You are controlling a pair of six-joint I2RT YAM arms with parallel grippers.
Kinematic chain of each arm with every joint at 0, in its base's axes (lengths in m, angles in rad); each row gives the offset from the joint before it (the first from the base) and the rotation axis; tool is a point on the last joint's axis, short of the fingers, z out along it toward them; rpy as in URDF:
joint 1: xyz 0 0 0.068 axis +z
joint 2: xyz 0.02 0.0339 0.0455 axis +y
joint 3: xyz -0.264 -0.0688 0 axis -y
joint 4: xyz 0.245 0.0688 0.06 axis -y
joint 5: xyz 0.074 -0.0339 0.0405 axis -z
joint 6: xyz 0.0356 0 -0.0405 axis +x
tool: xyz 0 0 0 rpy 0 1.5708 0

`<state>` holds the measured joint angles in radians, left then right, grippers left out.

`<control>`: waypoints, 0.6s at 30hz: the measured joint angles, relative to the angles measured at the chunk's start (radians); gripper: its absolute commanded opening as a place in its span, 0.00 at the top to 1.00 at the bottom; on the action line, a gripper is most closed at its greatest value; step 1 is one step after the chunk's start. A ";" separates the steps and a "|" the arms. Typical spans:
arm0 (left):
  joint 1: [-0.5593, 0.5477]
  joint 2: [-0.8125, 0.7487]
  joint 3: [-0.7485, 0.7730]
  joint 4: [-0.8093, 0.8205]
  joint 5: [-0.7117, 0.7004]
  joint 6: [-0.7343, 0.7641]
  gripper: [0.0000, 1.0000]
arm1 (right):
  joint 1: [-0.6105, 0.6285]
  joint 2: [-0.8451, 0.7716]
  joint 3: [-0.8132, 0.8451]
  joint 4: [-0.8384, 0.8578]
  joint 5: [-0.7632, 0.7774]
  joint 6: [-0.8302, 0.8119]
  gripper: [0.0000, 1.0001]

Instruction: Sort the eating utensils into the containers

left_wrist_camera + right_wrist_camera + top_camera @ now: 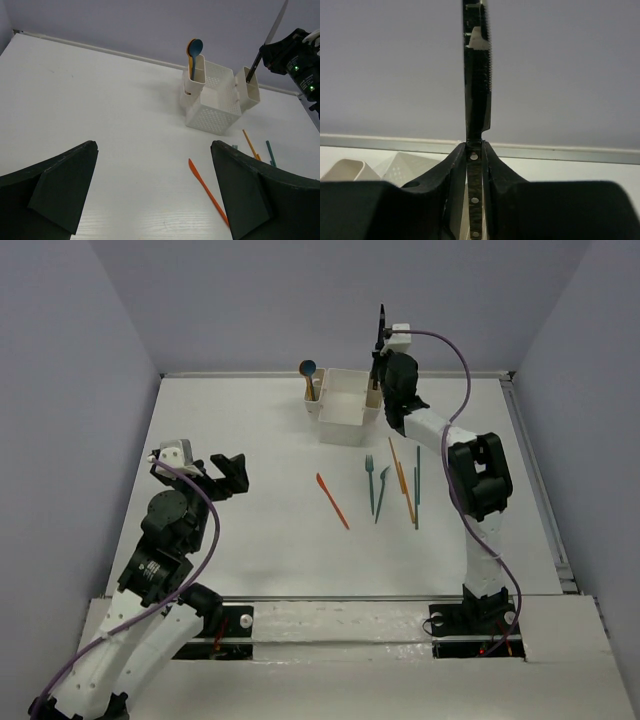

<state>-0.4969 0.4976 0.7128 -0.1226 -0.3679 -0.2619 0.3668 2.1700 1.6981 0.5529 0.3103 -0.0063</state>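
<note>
Two right fingers (451, 172) pinch the dark grey knife (477, 90) upright between them at the caddy (348, 426); left fingers (60, 190) gape.

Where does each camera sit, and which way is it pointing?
Top external: high behind the arms, looking down at the table; both arms and the right gripper's knife show.
Left wrist: low on the left arm, facing the white caddy; its spread fingers frame the view.
Right wrist: on the raised right arm, facing the back wall; its fingers pinch a dark serrated knife.
Shared: top and left wrist both show caddy and orange knife.
</note>
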 measured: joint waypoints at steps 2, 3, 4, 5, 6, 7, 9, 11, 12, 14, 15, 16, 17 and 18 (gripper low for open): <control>0.002 0.000 0.000 0.000 0.002 0.000 0.01 | 0.000 0.000 -0.005 0.002 -0.011 0.003 0.53; 0.002 0.000 0.000 0.000 0.002 0.000 0.01 | 0.000 0.000 -0.013 0.007 -0.016 0.004 0.49; 0.003 0.000 0.000 0.000 0.002 0.000 0.01 | 0.000 -0.001 -0.020 0.009 -0.020 0.002 0.44; 0.004 0.000 0.000 0.000 0.003 0.000 0.01 | 0.000 -0.002 -0.029 0.007 -0.023 -0.001 0.39; 0.004 -0.001 0.000 0.000 0.003 0.000 0.01 | 0.000 -0.003 -0.037 0.006 -0.024 0.002 0.38; 0.005 -0.002 0.000 0.000 0.003 0.000 0.01 | 0.000 -0.004 -0.045 0.004 -0.027 0.000 0.37; 0.005 -0.003 0.000 0.001 0.005 0.000 0.01 | 0.000 -0.012 -0.061 -0.014 -0.029 0.001 0.33; 0.006 -0.006 0.000 0.002 0.006 0.000 0.01 | 0.000 -0.030 -0.080 -0.029 -0.031 0.002 0.32; 0.006 -0.007 0.000 0.002 0.006 0.000 0.01 | 0.000 -0.049 -0.095 -0.039 -0.031 0.003 0.33; 0.006 -0.011 0.000 0.003 0.006 0.000 0.01 | 0.000 -0.090 -0.118 -0.071 -0.035 0.013 0.34; 0.006 -0.013 0.000 0.003 0.006 0.000 0.01 | 0.000 -0.126 -0.135 -0.095 -0.045 0.023 0.35; 0.006 -0.014 0.000 0.003 0.006 0.000 0.01 | 0.000 -0.158 -0.145 -0.117 -0.051 0.035 0.36; 0.006 -0.015 0.000 0.003 0.007 0.000 0.01 | 0.000 -0.201 -0.154 -0.142 -0.063 0.048 0.38; 0.006 -0.018 0.000 0.003 0.008 0.000 0.01 | 0.000 -0.229 -0.166 -0.161 -0.075 0.059 0.37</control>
<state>-0.4904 0.4801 0.7128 -0.1192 -0.3599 -0.2623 0.3668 1.9411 1.5322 0.3920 0.2356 0.0525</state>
